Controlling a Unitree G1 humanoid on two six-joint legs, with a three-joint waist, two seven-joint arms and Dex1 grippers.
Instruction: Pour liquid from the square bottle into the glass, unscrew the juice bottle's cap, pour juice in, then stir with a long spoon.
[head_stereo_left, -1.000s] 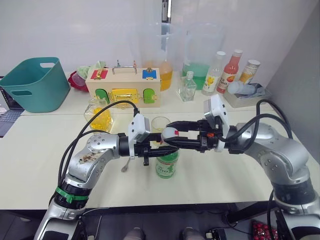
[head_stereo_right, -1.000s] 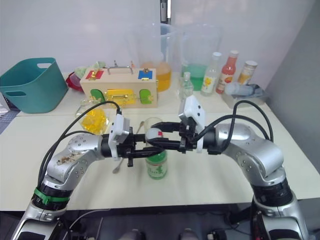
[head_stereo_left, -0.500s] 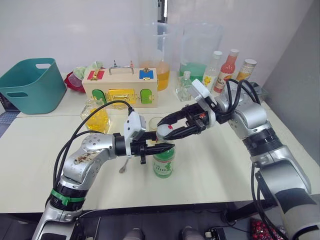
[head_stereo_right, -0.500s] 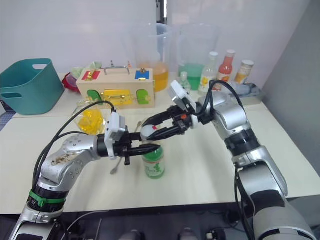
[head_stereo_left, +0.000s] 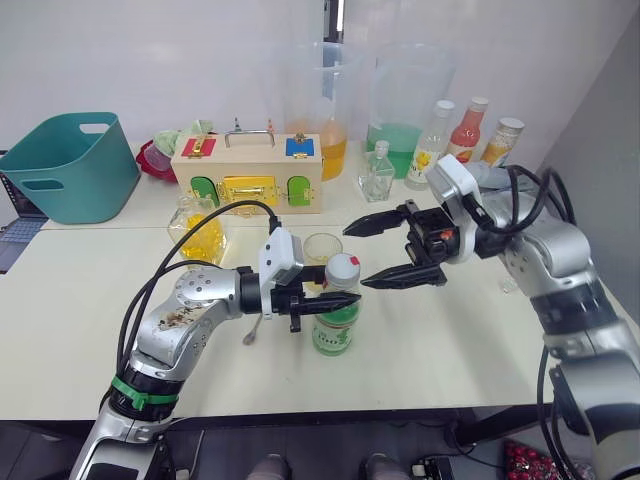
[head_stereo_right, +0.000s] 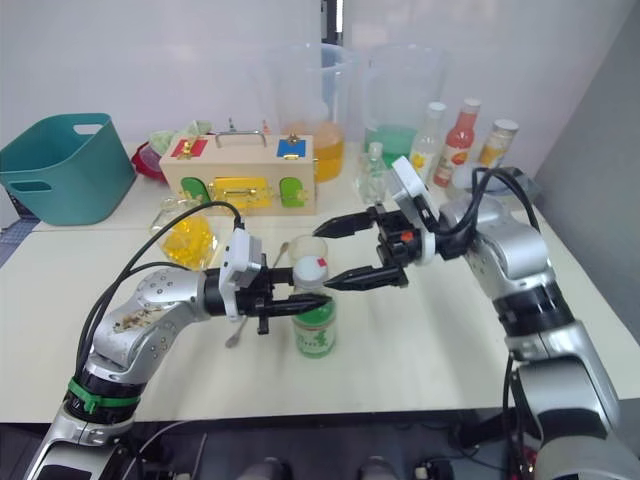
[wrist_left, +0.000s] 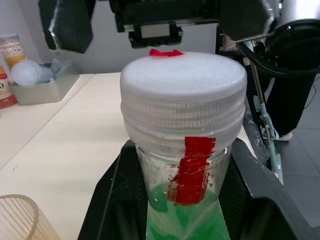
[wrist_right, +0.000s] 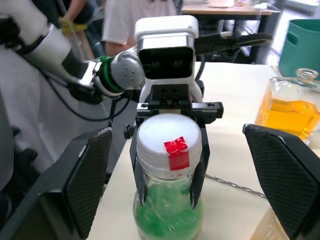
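Observation:
The juice bottle (head_stereo_left: 334, 327) stands upright on the table with pale green juice inside and its white cap (head_stereo_left: 343, 268) with a red tape mark on top. My left gripper (head_stereo_left: 338, 299) is shut on the bottle's neck just under the cap (wrist_left: 183, 95). To the right of the cap, apart from it, my right gripper (head_stereo_left: 358, 256) stands wide open. The glass (head_stereo_left: 322, 248) sits just behind the bottle. At the left stands the square bottle (head_stereo_left: 198, 232) with yellow liquid. The long spoon (head_stereo_right: 232, 338) lies under my left arm, partly hidden.
A wooden box with coloured doors (head_stereo_left: 247, 175) and a teal basket (head_stereo_left: 70, 165) stand at the back left. Two tall pitchers (head_stereo_left: 320, 110), a small clear bottle (head_stereo_left: 377, 175) and several drink bottles (head_stereo_left: 465, 130) line the back right.
My right gripper was closed around the cap; it has opened and drawn back to the right. The cap stays on the bottle. My left gripper keeps its hold.

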